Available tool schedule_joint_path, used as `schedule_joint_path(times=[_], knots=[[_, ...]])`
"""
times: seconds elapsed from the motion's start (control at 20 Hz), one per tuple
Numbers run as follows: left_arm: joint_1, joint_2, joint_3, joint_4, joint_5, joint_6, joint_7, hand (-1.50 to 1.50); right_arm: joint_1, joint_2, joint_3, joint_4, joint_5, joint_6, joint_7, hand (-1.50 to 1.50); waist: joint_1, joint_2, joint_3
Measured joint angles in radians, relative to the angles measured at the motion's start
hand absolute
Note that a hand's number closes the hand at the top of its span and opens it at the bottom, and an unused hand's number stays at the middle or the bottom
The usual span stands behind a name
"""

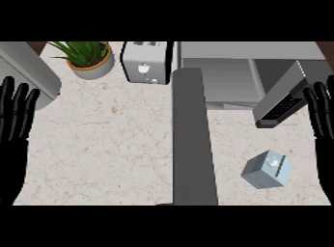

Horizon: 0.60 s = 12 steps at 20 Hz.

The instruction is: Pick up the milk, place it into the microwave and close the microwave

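The milk (267, 169) is a small pale blue carton with a white cap, standing on the counter at the lower right. The microwave (227, 72) sits at the back right with its cavity exposed; its door (193, 140) swings out toward me as a long grey slab through the middle of the view. My right hand (331, 130) is at the right edge, open with fingers up, just right of the carton and apart from it. At the left edge my left hand (6, 130) rests open, fingers up, far from the milk.
A potted green plant (90, 58) and a silver toaster (146, 61) stand at the back. A grey appliance (20, 67) fills the back left corner. A dark-faced grey panel (284, 103) leans at the microwave's right side. Marbled counter (105, 144) spreads left of the door.
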Motion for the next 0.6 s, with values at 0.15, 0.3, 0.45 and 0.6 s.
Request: schedule_joint_path(times=[0.15, 0.3, 0.45, 0.6], knots=[[-0.021, -0.009, 0.01, 0.024, 0.006, -0.002, -0.012, -1.5, -0.018, 0.025, 0.023, -0.032, 0.064, -0.052, 0.034, -1.5, -0.005, 0.011, 0.004], [-0.047, 0.0, 0.041, 0.086, 0.031, -0.02, -0.039, -1.5, 0.023, 0.058, 0.1, -0.086, 0.185, -0.166, 0.047, -1.5, -0.012, 0.016, 0.005], [-0.062, -0.008, 0.066, 0.124, 0.072, -0.014, 0.006, -1.5, 0.019, 0.075, 0.182, -0.108, 0.294, -0.242, 0.149, -1.5, -0.011, 0.019, 0.005], [-0.02, -0.003, 0.091, 0.122, 0.117, -0.043, 0.008, -1.5, 0.027, 0.083, 0.273, -0.153, 0.399, -0.3, 0.25, -1.5, -0.008, 0.019, 0.006]])
